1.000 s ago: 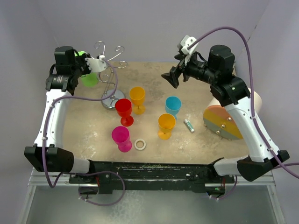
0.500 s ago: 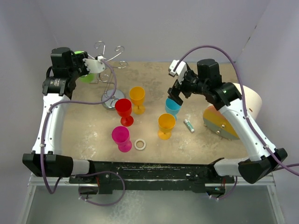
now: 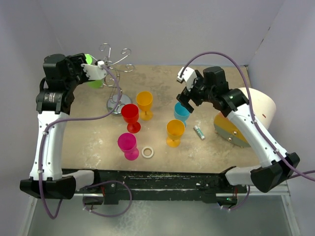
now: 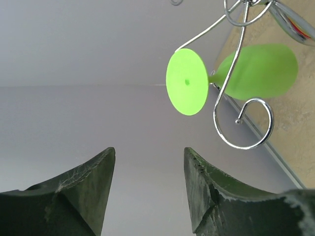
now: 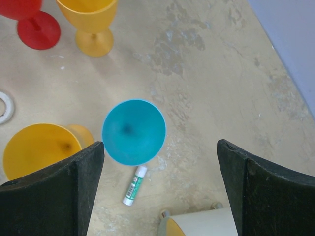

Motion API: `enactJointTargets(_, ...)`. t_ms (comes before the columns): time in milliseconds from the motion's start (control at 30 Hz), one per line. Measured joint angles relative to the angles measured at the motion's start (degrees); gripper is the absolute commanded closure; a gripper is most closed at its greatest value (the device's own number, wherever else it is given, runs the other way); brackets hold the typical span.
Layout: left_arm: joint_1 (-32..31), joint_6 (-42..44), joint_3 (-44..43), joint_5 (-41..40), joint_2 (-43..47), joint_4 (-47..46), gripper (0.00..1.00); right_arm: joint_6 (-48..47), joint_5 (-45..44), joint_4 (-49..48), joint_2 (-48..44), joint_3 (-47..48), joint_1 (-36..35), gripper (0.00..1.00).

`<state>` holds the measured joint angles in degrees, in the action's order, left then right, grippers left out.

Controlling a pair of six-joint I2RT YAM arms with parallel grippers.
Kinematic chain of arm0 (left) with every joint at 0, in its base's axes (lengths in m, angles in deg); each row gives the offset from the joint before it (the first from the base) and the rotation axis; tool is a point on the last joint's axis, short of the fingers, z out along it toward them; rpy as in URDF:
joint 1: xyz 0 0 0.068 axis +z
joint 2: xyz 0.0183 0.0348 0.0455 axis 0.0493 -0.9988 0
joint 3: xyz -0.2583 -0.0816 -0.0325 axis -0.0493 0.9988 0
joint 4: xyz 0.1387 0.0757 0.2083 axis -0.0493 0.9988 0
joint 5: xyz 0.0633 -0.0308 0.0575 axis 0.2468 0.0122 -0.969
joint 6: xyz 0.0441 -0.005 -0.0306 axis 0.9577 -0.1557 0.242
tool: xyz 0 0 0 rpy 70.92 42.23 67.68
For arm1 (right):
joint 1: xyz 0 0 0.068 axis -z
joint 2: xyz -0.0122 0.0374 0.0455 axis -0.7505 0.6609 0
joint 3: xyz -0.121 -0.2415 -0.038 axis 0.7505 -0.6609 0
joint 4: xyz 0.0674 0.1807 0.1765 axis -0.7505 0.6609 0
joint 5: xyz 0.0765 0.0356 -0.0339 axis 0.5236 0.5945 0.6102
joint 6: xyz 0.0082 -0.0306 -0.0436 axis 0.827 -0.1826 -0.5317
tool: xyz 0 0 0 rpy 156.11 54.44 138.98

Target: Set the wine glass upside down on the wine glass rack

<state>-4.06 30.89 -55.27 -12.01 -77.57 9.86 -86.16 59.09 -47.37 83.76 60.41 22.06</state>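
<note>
**Top external**
- Right gripper (image 3: 185, 100): jaws spread and holding nothing, poised directly over the blue wine glass (image 3: 182, 113). That glass stands upright on the table (image 3: 157, 78).
- Right arm: stretched forward and inward from its base, with the wrist bent downward.
- Left gripper (image 3: 82, 66): raised at the back left, level with the hook arms of the wine glass rack (image 3: 116, 104).
- Left arm: forearm near vertical, wrist turned toward the rack.
- Green wine glass (image 3: 95, 82): off the table, at the rack's left hooks.

**Left wrist**
- Left gripper (image 4: 148, 152): fingers parted, empty, and apart from the glass.
- Green wine glass (image 4: 256, 71): the stem passes through a wire hook of the wine glass rack (image 4: 293, 24), foot outward and bowl toward the table. It appears to hang upside down.

**Right wrist**
- Right gripper (image 5: 158, 147): fingers set wide. The blue wine glass (image 5: 134, 132) lies between them, nearer the left finger.
- Orange glass (image 5: 37, 147): just beside the blue one.
- Small tube (image 5: 134, 186): near the blue glass's foot.

**Step in hand (judged)**
- The right arm is taking up the blue glass.
- Centre the glass between the fingers before descending.
- Come down straight and close gently below the rim.
- Keep the left finger off the orange glass.
- The left gripper should back straight out, clear of the hook wire, so the hung glass is not shaken loose.
</note>
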Motion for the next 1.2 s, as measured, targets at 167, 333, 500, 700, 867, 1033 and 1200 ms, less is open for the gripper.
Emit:
enactJointTargets(167,0.0,-5.2,0.1,0.1,3.1,-1.4,0.30,1.6,-3.7,-0.2,3.0,-0.2,0.0,0.13)
enactJointTargets(333,0.0,-13.0,0.1,0.3,4.3,-4.6,0.16,4.3,-7.5,-0.2,8.7,-0.2,0.1,0.21)
enactJointTargets(500,0.0,-18.3,1.1,0.7,4.9,-6.3,0.08,6.2,-8.8,0.6,12.4,-0.2,0.1,0.34)
enactJointTargets(700,0.0,-20.6,2.6,0.7,6.0,-6.5,0.05,7.3,-8.5,1.4,14.2,-0.9,0.3,0.55)
enactJointTargets(867,0.0,-20.8,3.1,0.7,6.8,-6.5,0.03,7.7,-7.6,1.8,15.3,-1.5,0.3,0.68)
enactJointTargets(1033,0.0,-21.0,3.6,0.7,7.5,-6.5,0.02,7.7,-7.1,1.8,16.4,-1.5,0.3,0.77)
enactJointTargets(1200,0.0,-21.0,3.8,0.7,7.6,-6.5,0.01,7.7,-7.0,1.8,17.3,-1.5,0.3,0.90)
